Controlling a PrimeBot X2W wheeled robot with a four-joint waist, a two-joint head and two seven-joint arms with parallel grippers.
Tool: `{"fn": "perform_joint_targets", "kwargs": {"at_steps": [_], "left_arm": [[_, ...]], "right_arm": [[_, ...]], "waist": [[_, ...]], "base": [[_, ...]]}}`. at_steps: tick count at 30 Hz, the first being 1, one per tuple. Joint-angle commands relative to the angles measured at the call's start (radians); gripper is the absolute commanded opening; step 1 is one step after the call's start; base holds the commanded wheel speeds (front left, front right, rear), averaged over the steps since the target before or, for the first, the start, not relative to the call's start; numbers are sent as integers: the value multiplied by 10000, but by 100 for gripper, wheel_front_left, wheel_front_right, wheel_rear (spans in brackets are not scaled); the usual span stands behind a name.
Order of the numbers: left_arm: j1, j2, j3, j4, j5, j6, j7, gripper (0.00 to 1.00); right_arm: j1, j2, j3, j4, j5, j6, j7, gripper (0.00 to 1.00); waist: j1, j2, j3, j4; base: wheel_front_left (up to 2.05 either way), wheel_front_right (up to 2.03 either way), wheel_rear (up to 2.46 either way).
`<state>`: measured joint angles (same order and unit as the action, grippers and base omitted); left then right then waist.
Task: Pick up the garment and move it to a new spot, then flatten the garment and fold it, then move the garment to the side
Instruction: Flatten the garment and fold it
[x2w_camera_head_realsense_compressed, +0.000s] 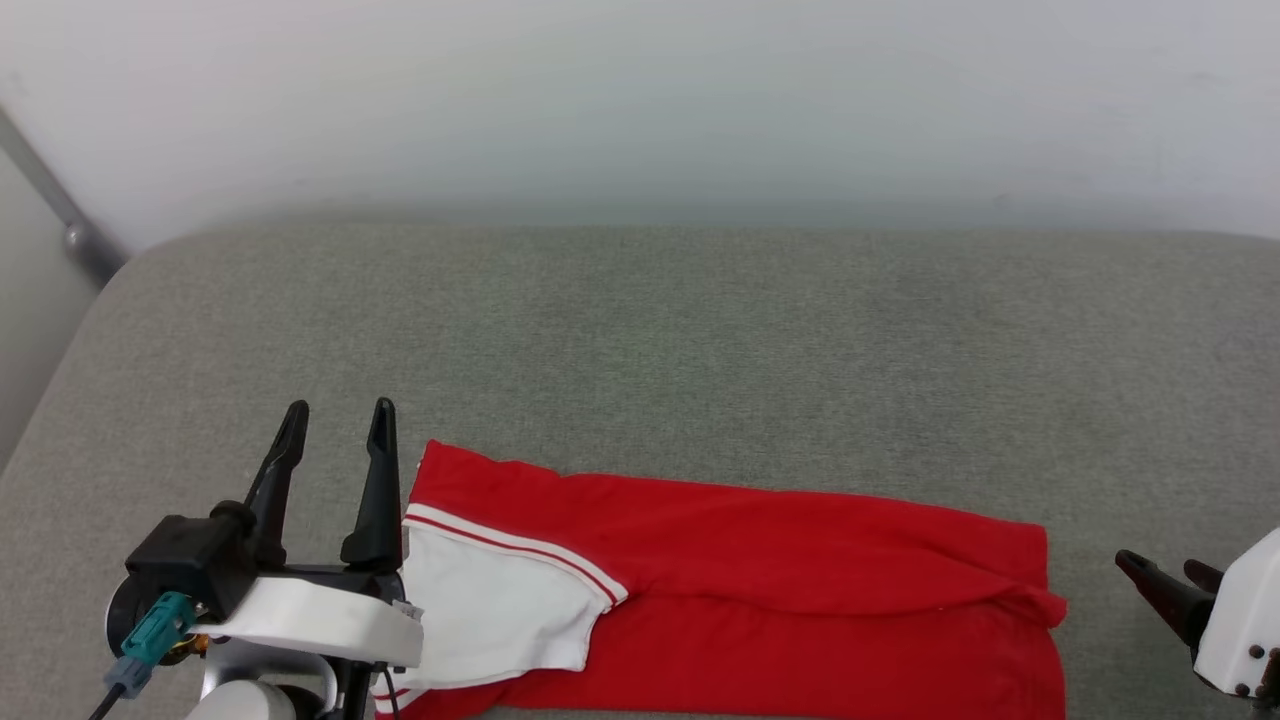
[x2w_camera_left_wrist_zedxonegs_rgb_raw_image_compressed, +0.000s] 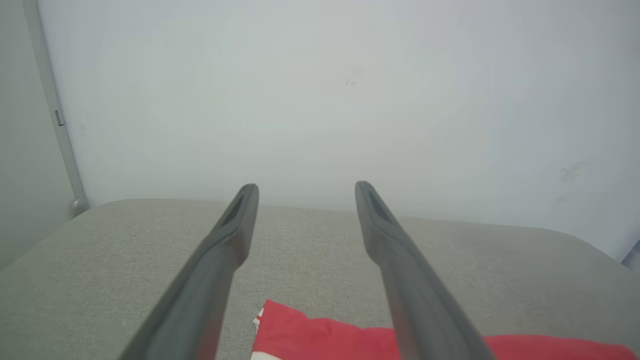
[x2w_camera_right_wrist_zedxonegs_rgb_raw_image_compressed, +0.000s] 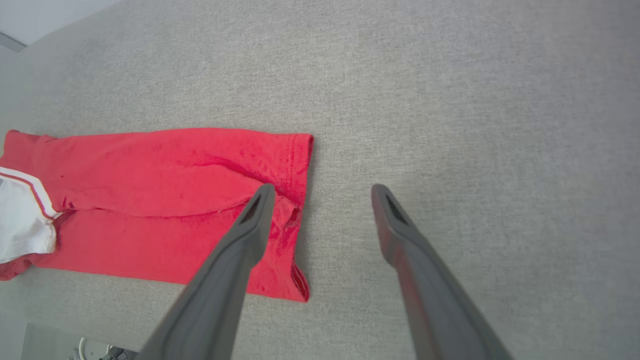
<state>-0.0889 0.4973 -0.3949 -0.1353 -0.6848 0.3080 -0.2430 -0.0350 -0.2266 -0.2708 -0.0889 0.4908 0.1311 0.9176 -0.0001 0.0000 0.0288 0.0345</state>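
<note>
Garment (x2w_camera_head_realsense_compressed: 760, 560) lies between left gripper (x2w_camera_head_realsense_compressed: 340, 415) and right gripper (x2w_camera_right_wrist_zedxonegs_rgb_raw_image_compressed: 323, 189) — both spread wide.

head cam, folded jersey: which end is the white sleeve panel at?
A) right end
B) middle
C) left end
C: the white sleeve panel lies on top of the garment at its left end in the head view, while the middle and right end show plain red fabric.
</note>
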Motion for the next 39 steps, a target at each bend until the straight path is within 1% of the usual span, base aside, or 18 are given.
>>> {"fn": "perform_joint_targets", "kwargs": {"at_steps": [1,2,4,10,14,16,20,21,22,23,24,32,39], "left_arm": [[-204,-76,-77,-168,337,-24,-97,100],[-292,-135,-135,-296,617,-27,-156,100],[-370,-190,-182,-374,801,-38,-162,100],[-489,-357,-272,-423,1019,-121,-193,100],[-575,-439,-293,-350,1054,-157,-204,100],[-577,-474,-294,-311,1071,-174,-208,100],[-637,-470,-405,-255,1131,-266,-200,100],[-647,-473,-431,-231,1160,-278,-197,100],[-664,-474,-450,-210,1186,-293,-197,100],[-686,-471,-465,-174,1200,-295,-190,100],[-715,-464,-480,-158,1208,-293,-179,100],[-750,-475,-552,-47,1191,-242,-118,100],[-444,-390,-592,7,1173,-95,-31,100]], "right_arm": [[-197,139,-46,183,-66,-6,131,100],[-343,266,-42,382,-90,-6,225,100],[-541,471,-72,663,-53,-6,296,100],[-880,828,-123,1650,-172,-6,418,100],[-691,1003,76,2246,-128,-6,661,100],[-482,1163,178,2560,-76,-6,835,100],[-273,1257,370,2929,-78,-11,1008,100],[-286,1262,413,3017,-100,-12,1047,91],[-322,1265,438,3082,-66,-12,1057,71],[-378,1276,470,3120,-20,-11,1045,18],[-471,1265,499,3149,0,-11,1037,0],[-1190,977,663,3188,271,-8,730,0],[-1535,467,880,2763,671,-8,410,0]], "waist": [[1,0,381,420],[1,0,604,604],[1,0,830,781],[1,0,1300,1134],[1,0,1442,1205],[1,0,1454,1176],[1,0,1492,1062],[1,0,1492,1031],[1,0,1497,1003],[1,0,1497,976],[1,0,1496,952],[1,0,1376,866],[1,0,1057,774]], "base": [[0,0,0],[0,0,0],[0,0,0],[0,0,0],[0,0,0],[0,0,0],[0,0,0],[0,0,0],[0,0,0],[0,0,0],[0,0,0],[0,0,0],[0,0,0]]}}
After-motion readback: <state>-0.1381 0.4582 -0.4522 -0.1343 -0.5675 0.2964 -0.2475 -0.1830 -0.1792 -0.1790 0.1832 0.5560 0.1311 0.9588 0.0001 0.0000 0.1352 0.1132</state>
